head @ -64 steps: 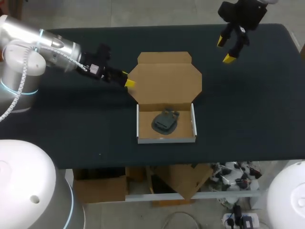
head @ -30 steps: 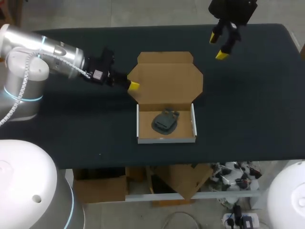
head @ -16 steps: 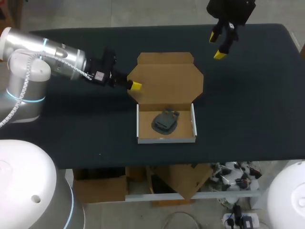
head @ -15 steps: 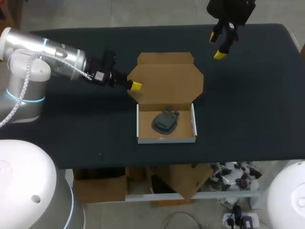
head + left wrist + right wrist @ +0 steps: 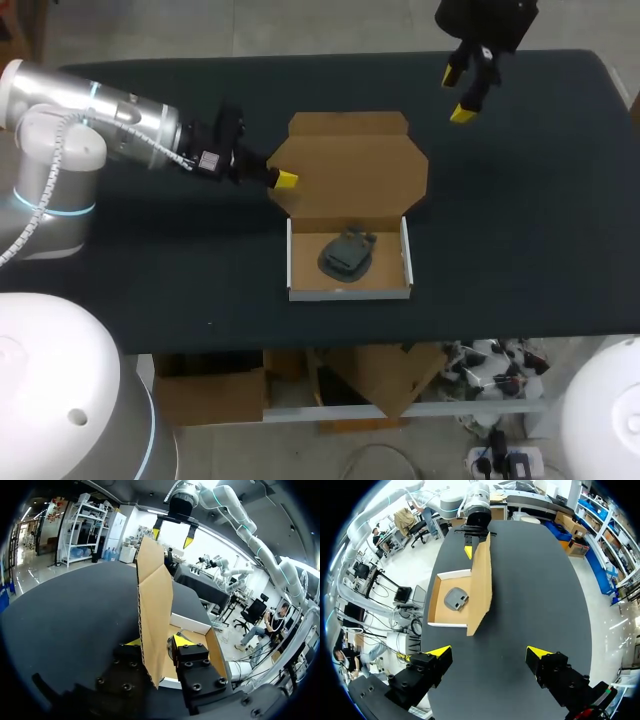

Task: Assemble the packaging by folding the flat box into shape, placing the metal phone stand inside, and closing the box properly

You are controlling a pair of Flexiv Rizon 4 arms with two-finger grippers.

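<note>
Left claw (image 5: 156,641) is pinching the lid (image 5: 350,165) by its left edge; the box tray (image 5: 291,256) is lying toward the robot. Right claw (image 5: 458,94) is hanging spread, well apart.

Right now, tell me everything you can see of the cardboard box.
The box is brown corrugated cardboard, white on its tray walls. Its shallow tray is folded up and sits on the dark table, the phone stand lying inside. The lid, with angled side flaps and an end tuck flap, is open, raised from the tray's back wall. The left gripper grips the lid's side edge, one of its fingers on each face.
</note>
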